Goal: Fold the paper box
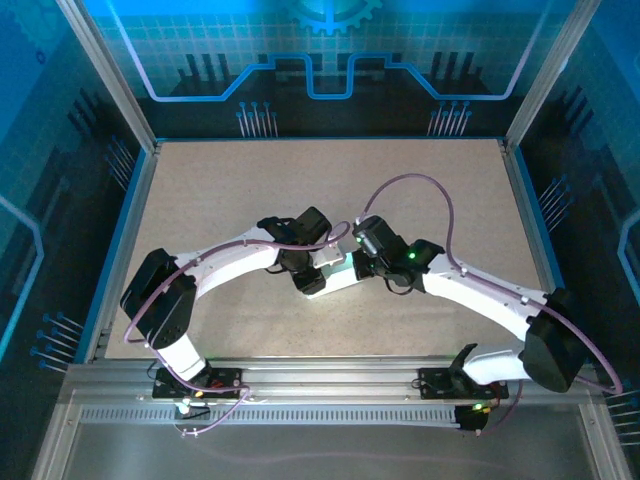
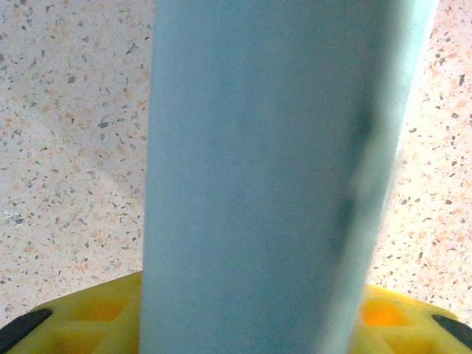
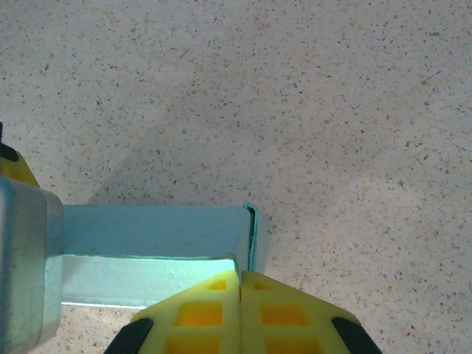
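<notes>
Here, paper box (image 2: 265, 177), between left jaws

White arm links (image 1: 235, 262), black joints (image 1: 160, 300), lilac cables (image 1: 418, 178), yellow waffle-patterned jaws.

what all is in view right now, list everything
paper box: one, pale mint, mid-table between both pincers
table: one, speckled beige, blue-edged
back panels: blue, circuit pattern, around the table
frame rail: one, silver, near edge
cables: purple, along each arm
left arm: white and black, reaching to centre
right arm: white and black, reaching to centre
left pincer: yellow fingers, part open around the box's sides
right pincer: yellow fingers, shut on the box's end flap
</notes>
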{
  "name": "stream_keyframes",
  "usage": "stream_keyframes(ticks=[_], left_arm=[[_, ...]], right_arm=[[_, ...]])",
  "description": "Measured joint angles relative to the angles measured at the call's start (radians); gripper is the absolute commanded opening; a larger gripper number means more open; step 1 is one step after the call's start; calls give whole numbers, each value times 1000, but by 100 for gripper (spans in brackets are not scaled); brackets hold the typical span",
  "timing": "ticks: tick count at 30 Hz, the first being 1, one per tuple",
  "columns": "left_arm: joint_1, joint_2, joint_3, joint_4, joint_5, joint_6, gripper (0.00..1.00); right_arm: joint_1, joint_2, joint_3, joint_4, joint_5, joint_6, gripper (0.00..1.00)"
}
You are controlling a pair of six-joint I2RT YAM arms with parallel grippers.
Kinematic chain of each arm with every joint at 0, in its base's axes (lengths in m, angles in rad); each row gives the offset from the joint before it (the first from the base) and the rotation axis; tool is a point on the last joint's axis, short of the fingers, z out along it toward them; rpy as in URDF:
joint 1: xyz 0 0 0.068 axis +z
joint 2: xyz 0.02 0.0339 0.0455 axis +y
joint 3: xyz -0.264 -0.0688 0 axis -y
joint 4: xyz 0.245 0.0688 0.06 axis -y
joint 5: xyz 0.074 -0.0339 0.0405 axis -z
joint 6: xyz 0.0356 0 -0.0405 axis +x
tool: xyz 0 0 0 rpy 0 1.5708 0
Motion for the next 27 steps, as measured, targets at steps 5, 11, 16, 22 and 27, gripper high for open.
stream_keyframes(ticks=[5, 11, 16, 22, 27], left_arm=[[0, 0, 0, 0, -14, 0, 52], [0, 0, 0, 0, -36, -13, 63], [0, -8, 0, 5, -39, -30, 77], [0, -71, -14, 25, -29, -58, 92], [0, -153, -56, 55, -11, -95, 95]], right_arm=[[-3, 20, 8, -10, -2, 0, 0], [-5, 27, 13, -16, -4, 0, 0], [-5, 27, 13, -16, -4, 0, 0], [-5, 27, 13, -16, -3, 0, 0], [-5, 27, 13, -16, -3, 0, 0]])
